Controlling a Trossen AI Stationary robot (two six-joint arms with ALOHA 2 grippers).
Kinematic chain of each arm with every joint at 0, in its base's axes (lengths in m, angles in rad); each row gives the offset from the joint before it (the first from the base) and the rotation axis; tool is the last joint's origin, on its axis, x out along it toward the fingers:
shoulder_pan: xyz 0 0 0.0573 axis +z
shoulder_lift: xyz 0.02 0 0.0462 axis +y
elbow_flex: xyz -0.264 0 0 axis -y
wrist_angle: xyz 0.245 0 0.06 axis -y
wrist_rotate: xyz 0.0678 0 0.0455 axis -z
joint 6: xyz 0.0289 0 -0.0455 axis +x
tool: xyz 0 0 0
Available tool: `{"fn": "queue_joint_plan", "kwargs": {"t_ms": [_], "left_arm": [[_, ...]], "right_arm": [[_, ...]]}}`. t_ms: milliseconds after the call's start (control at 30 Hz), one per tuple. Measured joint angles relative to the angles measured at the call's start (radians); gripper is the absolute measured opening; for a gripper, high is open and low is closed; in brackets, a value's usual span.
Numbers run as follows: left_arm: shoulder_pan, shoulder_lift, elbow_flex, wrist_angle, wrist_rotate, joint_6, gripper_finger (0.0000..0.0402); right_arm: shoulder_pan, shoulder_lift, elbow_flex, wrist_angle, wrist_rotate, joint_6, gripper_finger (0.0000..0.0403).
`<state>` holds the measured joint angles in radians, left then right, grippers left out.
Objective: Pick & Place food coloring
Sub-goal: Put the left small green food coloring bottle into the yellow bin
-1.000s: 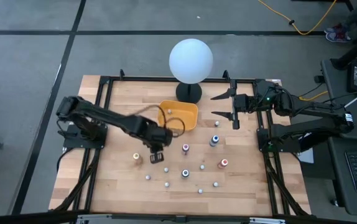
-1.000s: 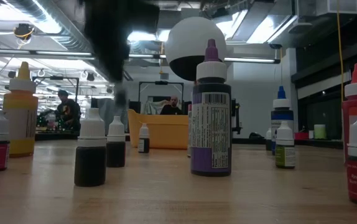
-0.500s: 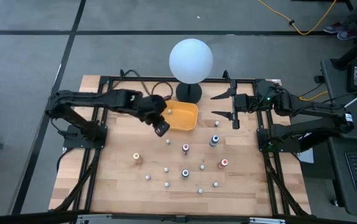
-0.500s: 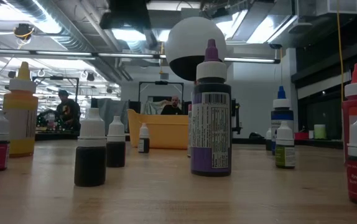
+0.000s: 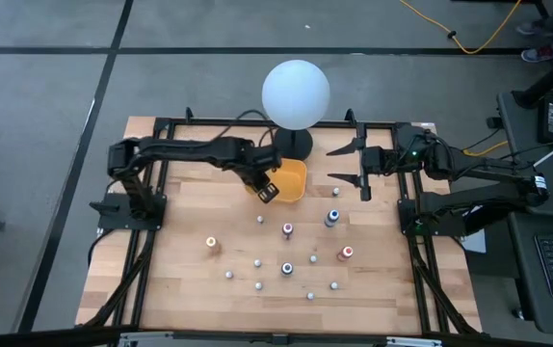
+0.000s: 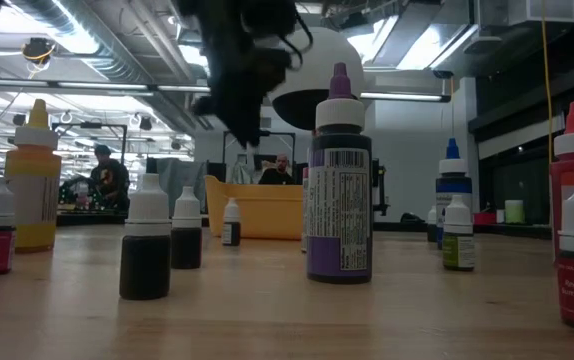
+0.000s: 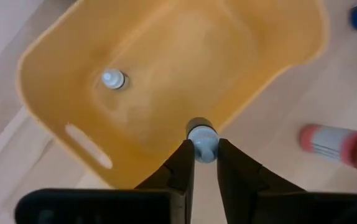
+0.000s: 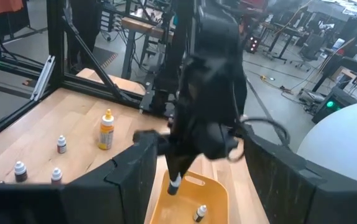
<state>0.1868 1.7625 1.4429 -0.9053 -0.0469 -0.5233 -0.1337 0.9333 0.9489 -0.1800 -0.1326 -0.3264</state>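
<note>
The food coloring bottles stand upright across the table's near half, among them an orange-topped one (image 5: 212, 243), a pink-topped one (image 5: 287, 229), a blue-topped one (image 5: 332, 216), a red-topped one (image 5: 347, 253) and several tiny whitish ones (image 5: 257, 285). One tiny bottle (image 7: 112, 79) lies inside the yellow-orange tray (image 5: 291, 176). My left gripper (image 5: 267, 190) hangs over the tray's near-left rim, shut on another tiny bottle. My right gripper (image 5: 354, 164) waits open above the table's far right. My left gripper pinches a tiny whitish-capped bottle (image 7: 202, 143) between its two fingertips (image 7: 182, 163). The fingers come from above, pointing down. The bottle is lifted clear of the table and hangs over the tray's rim (image 8: 175, 182).
A big white globe (image 5: 296, 93) on a black base stands at the far edge, right behind the tray. A black frame (image 5: 161, 123) runs along the table's sides. Bare wood lies between the tray and the standing bottles. People show in the room beyond (image 6: 107, 178).
My left gripper has moved away from above the bottles on the table's near-left middle and swung toward the far edge, carrying the tiny bottle over to the tray's rim. The right arm has kept still.
</note>
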Motion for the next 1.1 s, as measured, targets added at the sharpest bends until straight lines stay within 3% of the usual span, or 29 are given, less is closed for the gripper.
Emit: {"fn": "queue_joint_plan", "kwargs": {"t_ms": [200,433,1100], "left_arm": [[0.024,0.083,0.0,0.017,-0.018,0.023,0.0048],[0.045,0.095,0.0,0.023,-0.1,0.041,0.0048],[0.058,0.172,-0.001,0.043,-0.096,0.09,0.0048]], "right_arm": [[0.0,0.0,0.0,-0.041,0.0,0.0,0.0241],[0.0,0.0,0.0,-0.044,0.0,-0.009,0.0241],[-0.001,0.0,0.0,-0.051,0.0,-0.02,0.0241]]}}
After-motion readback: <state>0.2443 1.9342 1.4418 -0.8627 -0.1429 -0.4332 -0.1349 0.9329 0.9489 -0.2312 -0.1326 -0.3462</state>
